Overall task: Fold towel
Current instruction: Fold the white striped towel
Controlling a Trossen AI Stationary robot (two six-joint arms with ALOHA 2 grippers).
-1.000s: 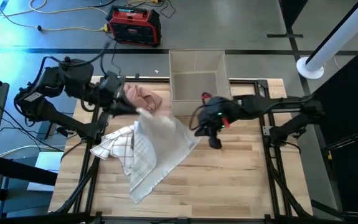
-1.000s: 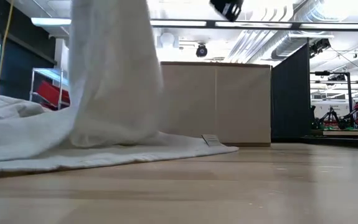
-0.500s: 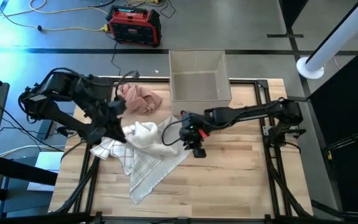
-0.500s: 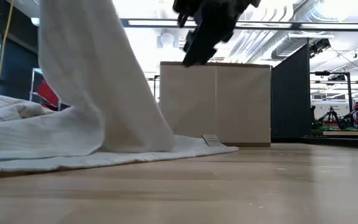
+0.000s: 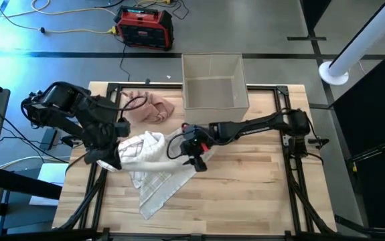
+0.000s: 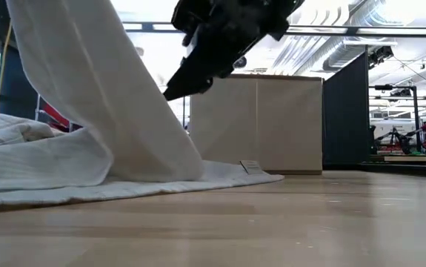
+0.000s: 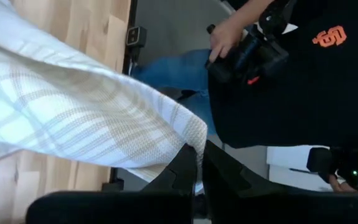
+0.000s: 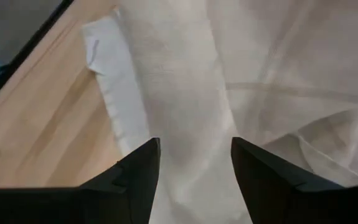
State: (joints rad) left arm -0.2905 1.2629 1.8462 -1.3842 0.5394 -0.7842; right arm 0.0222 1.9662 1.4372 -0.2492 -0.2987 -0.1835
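On the table's left half, towel [image 5: 153,164] sits half-bunched w/ one edge lifted. Left gripper [image 7: 198,163] is pinched tight on a plaid hem, prob to keep that corner held up off the table while the rest gets laid over. Right gripper [image 8: 194,163] hangs just above the cloth mid-table, fingers spread, gripping nothing, looks like it's coming down to grasp the fabric. Pink cloth [image 5: 148,107] & the bin [image 5: 214,80] sit behind, not involved atm. Fold's not done imo, still lumpy.

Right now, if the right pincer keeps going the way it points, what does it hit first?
Most likely the white towel: the right pincer is open, with cloth filling the view ahead between its fingers. How close it is cannot be told.
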